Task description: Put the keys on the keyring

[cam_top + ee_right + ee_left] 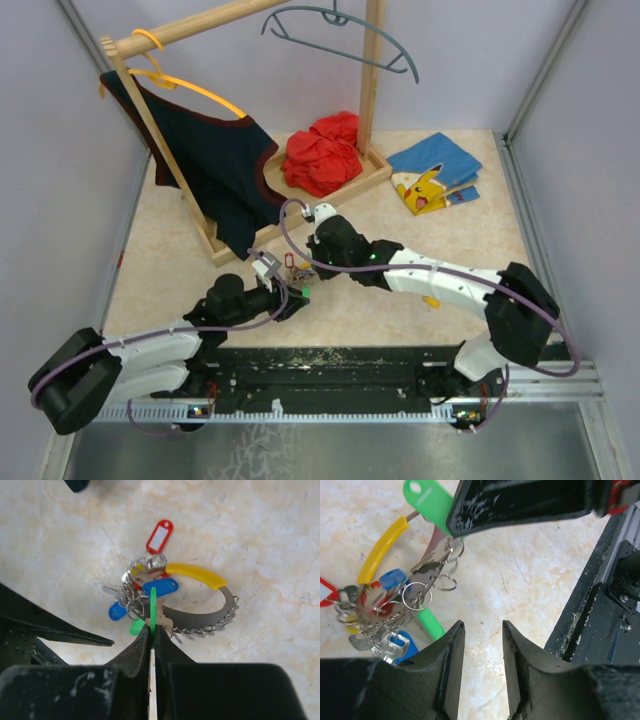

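Observation:
My right gripper (152,628) is shut on a green key tag (153,607), held edge-on well above the table, with its silvery key (432,570) hanging below. The keyring (200,617), a thin metal band with a yellow curved piece (196,574), lies beneath it. Bunched at the keyring's left end are keys with red (160,536), blue (160,586) and green (136,626) tags. My left gripper (483,625) stands open over bare table just in front of the bunch (375,615), with nothing between its fingers. In the top view both grippers meet at the keys (297,272).
A wooden rack (200,30) at the back holds a dark top (215,160) on an orange hanger and a grey hanger (340,40). A red cloth (322,152) and a blue printed cloth (435,170) lie behind. A small yellow piece (431,300) lies under the right arm. A black rail (340,370) runs along the near edge.

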Robot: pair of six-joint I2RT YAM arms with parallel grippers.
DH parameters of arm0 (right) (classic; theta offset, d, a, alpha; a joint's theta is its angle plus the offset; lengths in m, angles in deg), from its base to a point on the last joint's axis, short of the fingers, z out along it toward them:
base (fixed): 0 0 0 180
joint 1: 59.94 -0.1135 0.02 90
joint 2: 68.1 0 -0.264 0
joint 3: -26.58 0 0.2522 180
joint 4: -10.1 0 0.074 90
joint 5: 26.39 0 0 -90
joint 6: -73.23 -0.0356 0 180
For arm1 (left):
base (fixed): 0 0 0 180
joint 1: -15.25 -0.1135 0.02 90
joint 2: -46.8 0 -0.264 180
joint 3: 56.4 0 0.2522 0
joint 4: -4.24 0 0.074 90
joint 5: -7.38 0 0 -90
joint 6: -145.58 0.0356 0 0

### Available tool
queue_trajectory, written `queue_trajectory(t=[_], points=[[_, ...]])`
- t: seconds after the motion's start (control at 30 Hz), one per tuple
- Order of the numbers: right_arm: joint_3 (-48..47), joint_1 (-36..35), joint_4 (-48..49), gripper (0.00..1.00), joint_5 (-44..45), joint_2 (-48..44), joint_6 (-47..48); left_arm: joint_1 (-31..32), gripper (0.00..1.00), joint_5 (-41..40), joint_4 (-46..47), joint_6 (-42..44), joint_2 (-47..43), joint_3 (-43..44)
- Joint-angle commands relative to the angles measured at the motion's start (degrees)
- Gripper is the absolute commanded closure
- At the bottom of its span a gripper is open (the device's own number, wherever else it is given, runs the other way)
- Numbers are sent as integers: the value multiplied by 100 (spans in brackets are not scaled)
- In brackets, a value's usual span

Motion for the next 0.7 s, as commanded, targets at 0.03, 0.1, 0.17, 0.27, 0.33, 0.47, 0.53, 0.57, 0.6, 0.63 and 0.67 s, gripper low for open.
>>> queue_trajectory(t=[0.03,0.1,0.17,0.27,0.33,0.47,0.53,0.57,0.6,0.63,0.67], points=[[358,-103,1232,100,27,-748,475,13,58,-213,390,-20,-237,109],[373,-103,1275,100,43,-847,601,13,58,-309,333,118,-372,124],[386,-103,1346,100,-31,-896,760,10,58,-394,217,311,-488,164],[500,-109,1501,100,-35,-996,1005,4,58,-623,-40,491,-681,256],[530,-96,1504,100,-12,-1017,1158,9,57,-667,-46,605,-774,282],[496,-76,1491,100,-147,-1022,1243,-2,56,-475,-17,898,-713,434],[496,-61,1505,100,-181,-1044,1255,-37,57,-382,36,1061,-592,514],[488,-48,1499,100,-188,-1048,1267,-75,57,-323,67,1117,-489,562],[483,-36,1498,100,-197,-1056,1282,-116,57,-252,118,1153,-402,595],[484,-14,1490,100,-207,-1067,1292,-180,57,-163,192,1155,-307,623],[479,4,1481,100,-217,-1071,1293,-263,57,-50,250,1098,-202,654]])
